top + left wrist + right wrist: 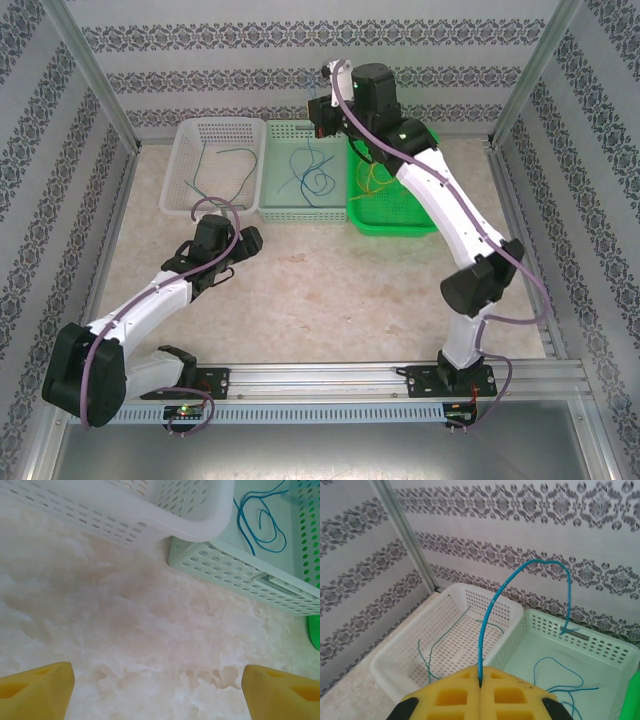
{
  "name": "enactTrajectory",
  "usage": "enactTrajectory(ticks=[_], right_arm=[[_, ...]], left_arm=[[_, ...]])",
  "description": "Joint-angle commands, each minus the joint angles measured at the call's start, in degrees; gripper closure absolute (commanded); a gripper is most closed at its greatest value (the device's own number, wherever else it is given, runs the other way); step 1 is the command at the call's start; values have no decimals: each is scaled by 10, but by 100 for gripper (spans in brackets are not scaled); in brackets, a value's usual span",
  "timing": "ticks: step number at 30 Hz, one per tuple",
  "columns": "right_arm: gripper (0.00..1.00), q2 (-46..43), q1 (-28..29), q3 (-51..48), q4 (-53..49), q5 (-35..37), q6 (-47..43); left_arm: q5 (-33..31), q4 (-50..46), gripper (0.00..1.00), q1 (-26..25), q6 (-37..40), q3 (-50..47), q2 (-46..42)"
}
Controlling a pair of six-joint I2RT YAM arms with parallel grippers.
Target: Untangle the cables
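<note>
right gripper (480,682): pads pressed together, pinching one end of a blue cable (492,605)
held cable: arcs up, free end hangs by far rim of mint basket (620,652)
release: likely best centred over mint basket, so the end drops inside, not into white basket (395,665)
left gripper (157,680): spread, empty, over table (125,620); keep clear
rest: blue loops in mint, dark green cables (215,165) in white, yellow cables (375,178) in green basket (395,222)

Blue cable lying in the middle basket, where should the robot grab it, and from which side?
Probably the round loop of the blue cable, coming straight down from above. It lies flat on the floor of the middle basket, and the basket's walls block any sideways reach. Fingers set across the loop's strand could pinch it. The open left gripper is over bare table, not over the loop.
</note>
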Motion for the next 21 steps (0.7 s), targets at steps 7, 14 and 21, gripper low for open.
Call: enactTrajectory(ticks=[7, 14, 21], right_arm=[[100, 160, -42, 109, -27, -71, 60], [100, 254, -48, 144, -95, -113, 78], [100, 290, -63, 118, -115, -93, 100]], left_arm=[[-26, -10, 11, -1, -8, -19, -26], [-28, -14, 11, 2, -5, -17, -24], [-27, -16, 11, 4, -2, -12, -17]])
